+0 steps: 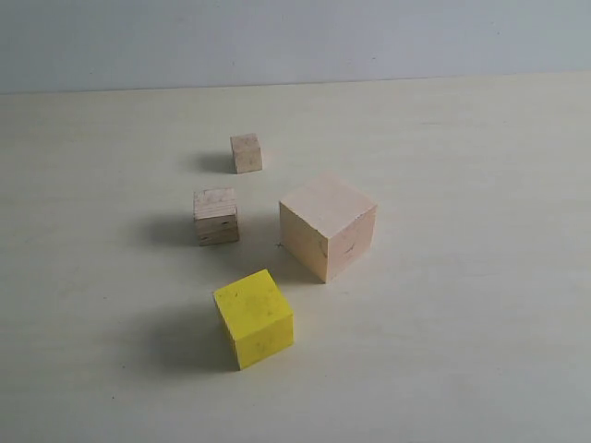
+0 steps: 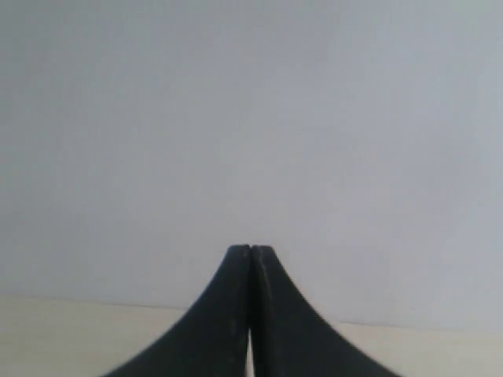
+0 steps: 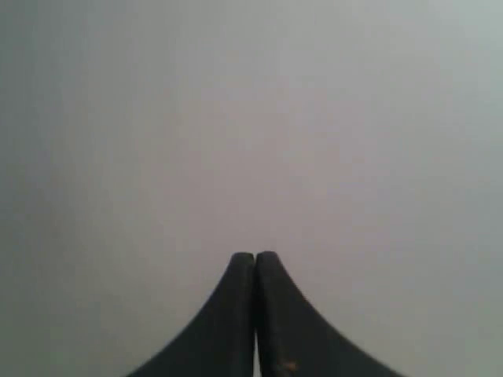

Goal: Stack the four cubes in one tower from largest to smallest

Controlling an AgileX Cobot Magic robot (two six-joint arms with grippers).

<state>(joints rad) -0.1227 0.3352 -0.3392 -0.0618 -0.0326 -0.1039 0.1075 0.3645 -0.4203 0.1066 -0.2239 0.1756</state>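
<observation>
Yellow cube (image 1: 255,318) lay nearest, others spaced apart for grasp room, I guessed; left pincer (image 2: 250,255), right pincer (image 3: 255,261) sat closed, empty.

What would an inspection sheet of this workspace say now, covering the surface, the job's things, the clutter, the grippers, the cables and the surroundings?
Surface: pale table, flat, no marks seen.
Job's things: four cubes, each standing apart on the table, none stacked: largest pale cube, yellow cube nearest the camera, grainy cube, smallest pale cube farthest back.
Clutter: nothing seen.
Grippers: left gripper and right gripper both shut and empty; neither shows in the exterior view.
Cables: nothing seen.
Surroundings: plain grey wall behind the table.
</observation>
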